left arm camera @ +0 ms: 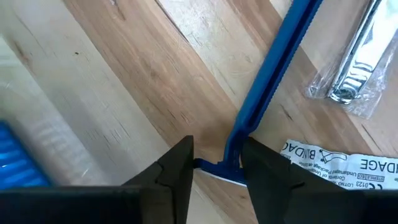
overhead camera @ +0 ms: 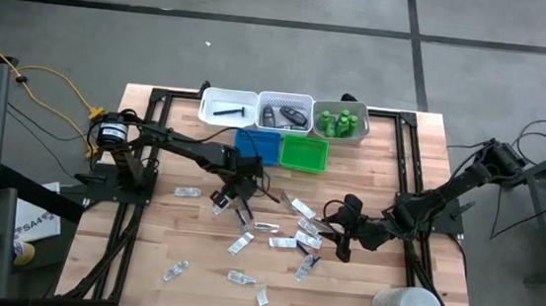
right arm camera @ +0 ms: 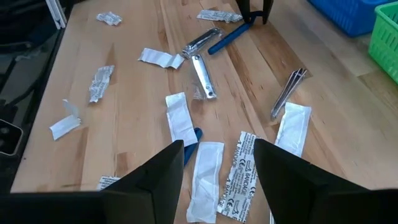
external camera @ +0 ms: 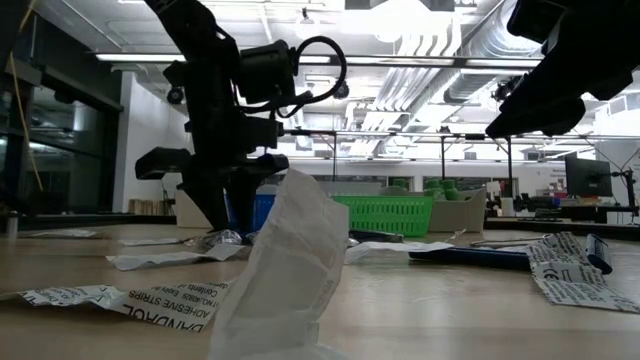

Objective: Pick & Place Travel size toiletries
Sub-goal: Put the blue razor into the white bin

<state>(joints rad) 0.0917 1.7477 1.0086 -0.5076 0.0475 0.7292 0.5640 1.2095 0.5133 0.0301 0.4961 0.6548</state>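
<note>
High view: left gripper (overhead camera: 240, 208) is low over the pale wooden table (overhead camera: 145, 261), just in front of the blue and green mesh trays (overhead camera: 283, 151). Loose packets are scattered between the arms.

Low view: left arm stands over the packets, fingertips down at the tabletop.

Left wrist view: slim blue plastic razor (left arm camera: 264, 93) has its head between the jaws, handle running straight away from the claw. Jaws half-closed, flanking it; grip not seated yet, I judge. Bagged shiny metal clipper (left arm camera: 354, 59) lies beside it.

Right wrist view: right gripper (right arm camera: 214, 168) is open and empty, hovering above white paper bandage packets (right arm camera: 208, 168), farther from the razor.
</note>
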